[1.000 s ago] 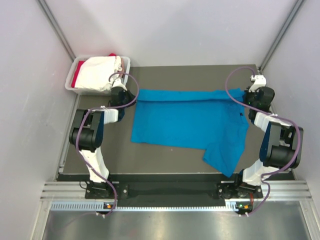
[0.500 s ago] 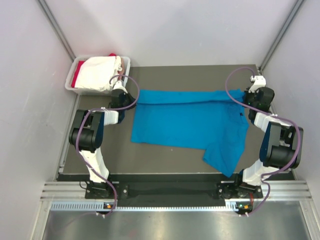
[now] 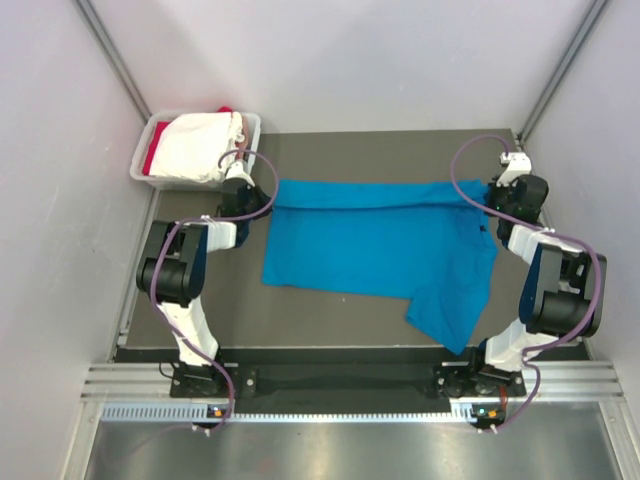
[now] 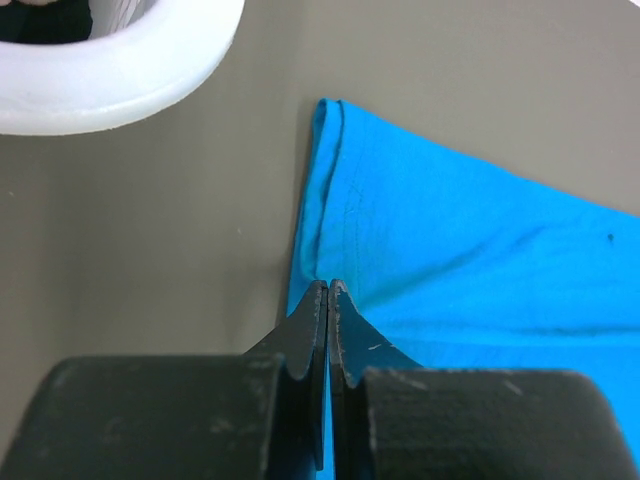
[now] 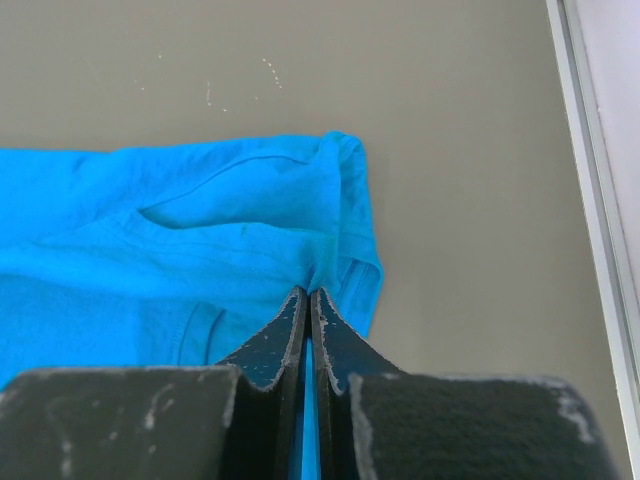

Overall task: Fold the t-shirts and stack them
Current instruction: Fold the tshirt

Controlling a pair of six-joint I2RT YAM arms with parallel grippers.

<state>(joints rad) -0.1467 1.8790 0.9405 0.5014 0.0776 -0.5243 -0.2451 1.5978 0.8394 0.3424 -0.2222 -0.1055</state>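
A bright blue t-shirt (image 3: 380,245) lies spread on the dark table, with one sleeve hanging toward the near right. My left gripper (image 3: 268,196) sits at its far left corner. In the left wrist view this gripper (image 4: 328,286) is shut with blue cloth (image 4: 470,260) pinched between the fingers. My right gripper (image 3: 487,196) is at the shirt's far right corner. The right wrist view shows it (image 5: 308,292) shut on a bunched fold of the blue t-shirt (image 5: 170,230). A white t-shirt (image 3: 200,145) and a red t-shirt (image 3: 152,158) lie in the tub.
The pale grey plastic tub (image 3: 250,122) stands at the table's far left corner, its rim (image 4: 120,80) close to my left gripper. A metal rail (image 5: 590,200) runs along the table's right edge. Bare table (image 3: 330,320) shows near the arm bases.
My left wrist has hardly moved. The blue shirt and the right arm look unchanged.
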